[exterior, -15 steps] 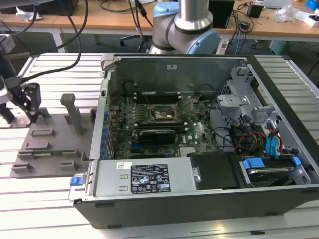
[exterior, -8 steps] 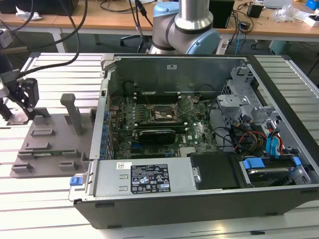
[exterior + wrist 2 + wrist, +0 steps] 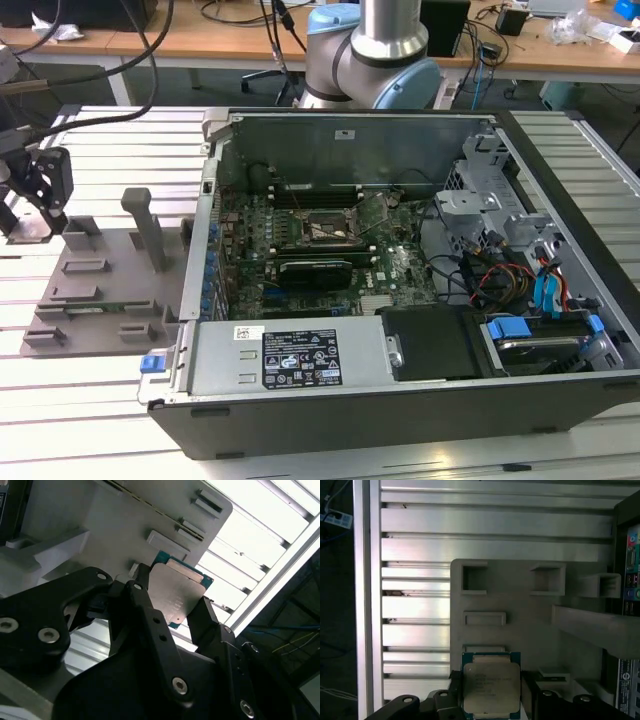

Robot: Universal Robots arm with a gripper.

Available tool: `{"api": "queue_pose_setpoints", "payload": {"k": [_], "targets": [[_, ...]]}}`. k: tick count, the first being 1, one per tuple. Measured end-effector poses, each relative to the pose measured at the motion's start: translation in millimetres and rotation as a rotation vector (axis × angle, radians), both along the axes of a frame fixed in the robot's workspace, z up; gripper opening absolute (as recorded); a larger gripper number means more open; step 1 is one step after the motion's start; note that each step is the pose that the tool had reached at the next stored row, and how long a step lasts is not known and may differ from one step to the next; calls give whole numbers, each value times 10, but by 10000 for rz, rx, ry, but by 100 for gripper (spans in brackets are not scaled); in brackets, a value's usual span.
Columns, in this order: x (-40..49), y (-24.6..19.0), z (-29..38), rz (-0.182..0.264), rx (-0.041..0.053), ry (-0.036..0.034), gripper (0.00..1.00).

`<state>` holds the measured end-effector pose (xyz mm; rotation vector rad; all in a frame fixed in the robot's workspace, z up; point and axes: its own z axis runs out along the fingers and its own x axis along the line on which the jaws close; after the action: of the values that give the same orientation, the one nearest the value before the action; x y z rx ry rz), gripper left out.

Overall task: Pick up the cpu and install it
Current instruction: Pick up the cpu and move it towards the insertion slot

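The cpu (image 3: 176, 591), a flat square chip with a silvery-grey top and a green rim, sits between my gripper's two black fingers (image 3: 144, 600) in both wrist views. My gripper (image 3: 175, 605) is shut on it, one finger against each side. In the first wrist view the cpu (image 3: 491, 686) hangs by the near edge of the grey plastic tray (image 3: 520, 625), gripper (image 3: 490, 697) around it. In the exterior view my gripper (image 3: 40, 185) is at the far left, just off the tray's (image 3: 100, 290) far left corner, well apart from the open computer case (image 3: 400, 260) and its black socket frame (image 3: 325, 232).
The tray carries an upright post (image 3: 148, 228) and several raised slots. It lies on a ribbed aluminium table (image 3: 120, 150). Inside the case are the motherboard, cables (image 3: 500, 275) and drive bays at the exterior view's right. The arm's base (image 3: 375, 50) stands behind the case.
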<state>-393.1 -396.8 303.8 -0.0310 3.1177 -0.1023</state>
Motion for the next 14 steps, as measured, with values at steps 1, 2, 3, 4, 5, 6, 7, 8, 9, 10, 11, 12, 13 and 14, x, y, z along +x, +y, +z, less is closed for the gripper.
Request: {"api": "queue_pose_setpoints", "payload": {"k": [1,2,3,4,5,6,7,8,9,10,11,12,13,14], "targets": [[0,0,10,0,-3,-1,55],[0,0,30,0,-12,-1,55],[0,0,38,0,-15,-1,55],[0,0,51,0,-17,-1,55],[0,0,61,0,-18,0,55],[0,0,70,0,-17,-1,55],[0,0,88,0,-18,-1,55],[0,0,107,-1,-18,-1,55],[0,0,123,0,-18,-1,55],[0,0,134,-1,-17,-1,55],[0,0,142,0,-18,-1,55],[0,0,152,-1,-19,-1,55],[0,0,160,1,-22,-1,55],[0,0,176,0,-24,0,55]]}}
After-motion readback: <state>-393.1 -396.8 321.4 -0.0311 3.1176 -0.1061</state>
